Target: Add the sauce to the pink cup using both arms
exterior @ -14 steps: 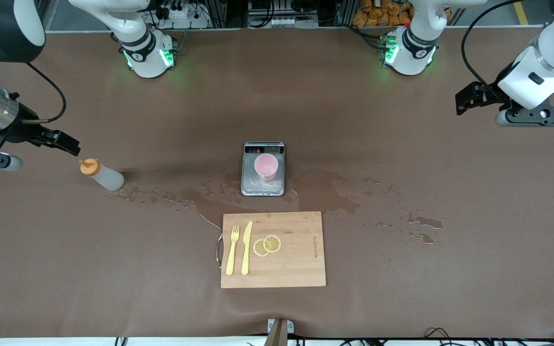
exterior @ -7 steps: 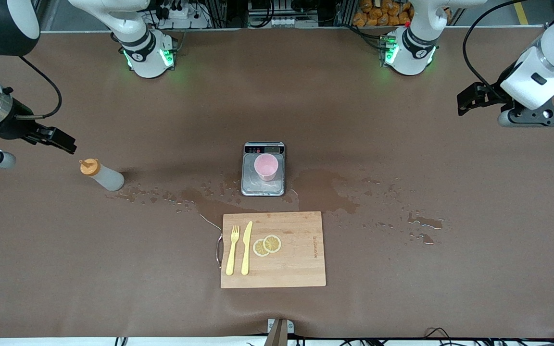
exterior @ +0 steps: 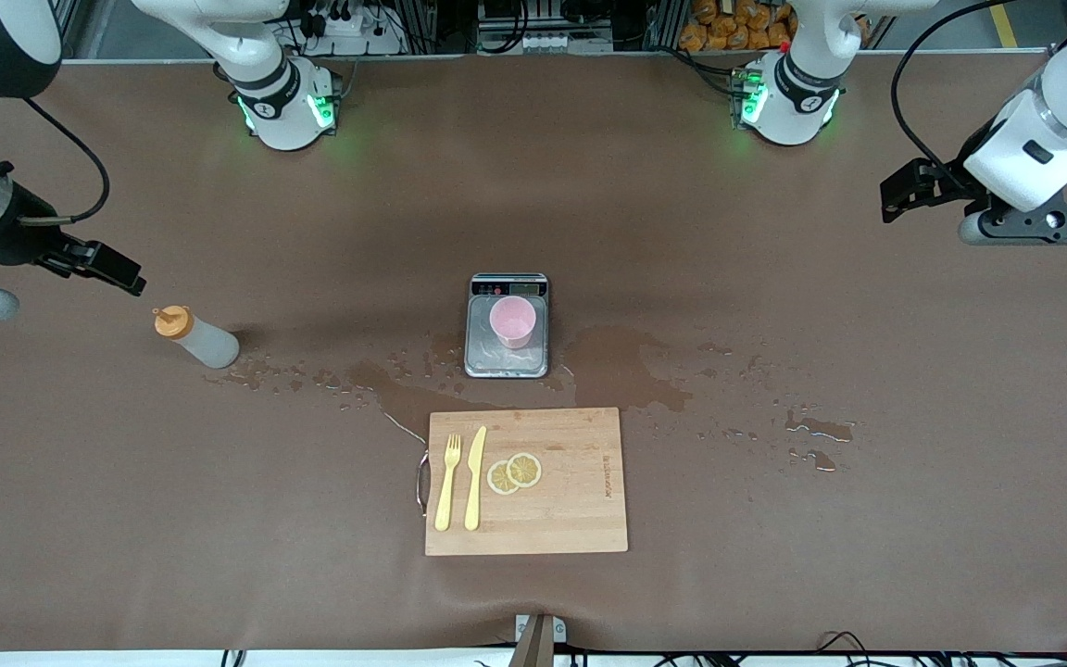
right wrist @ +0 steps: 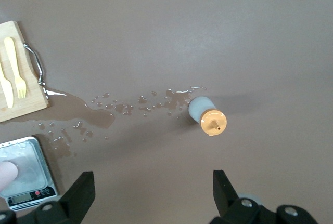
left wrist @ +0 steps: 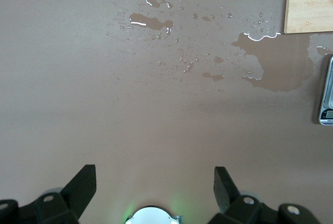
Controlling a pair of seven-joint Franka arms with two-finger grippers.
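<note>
**A:** While the sauce [exterior: 197, 337] stands upright on the worktop [exterior: 774, 574] toward the right arm's end, what does the front view say about risk?

**B:** Spilled liquid [exterior: 626, 371] streaks the worktop from the bottle's foot toward the scale [exterior: 507, 326], where the pink cup [exterior: 512, 321] sits. I judge a wet bottle could slip in the fingers, and a sideways bump could tip it, since it is tall and narrow. The right hand [exterior: 112, 269] hangs in the air well above the level of the bottle's orange cap, nothing in it. The left hand [exterior: 909, 190] hovers over bare worktop at the left arm's end, well apart from cup and bottle; that arm waits.

**A:** And the left wrist view?

**B:** The left hand [left wrist: 153, 180] has its two fingers spread wide, pointing down at bare worktop. Puddles, a corner of the cutting board [left wrist: 309, 3] and an edge of the scale [left wrist: 327, 96] lie ahead of it.

**A:** The right wrist view?

**B:** The right hand [right wrist: 153, 190] is also spread wide and empty. The sauce [right wrist: 206, 115] stands ahead of the fingers, not between them, its cap toward the camera. Droplets trail from it to the scale [right wrist: 23, 169], where an edge of the pink cup [right wrist: 7, 173] shows. If the hand descends off-centre, I judge one finger could strike the cap and topple the bottle.
</note>
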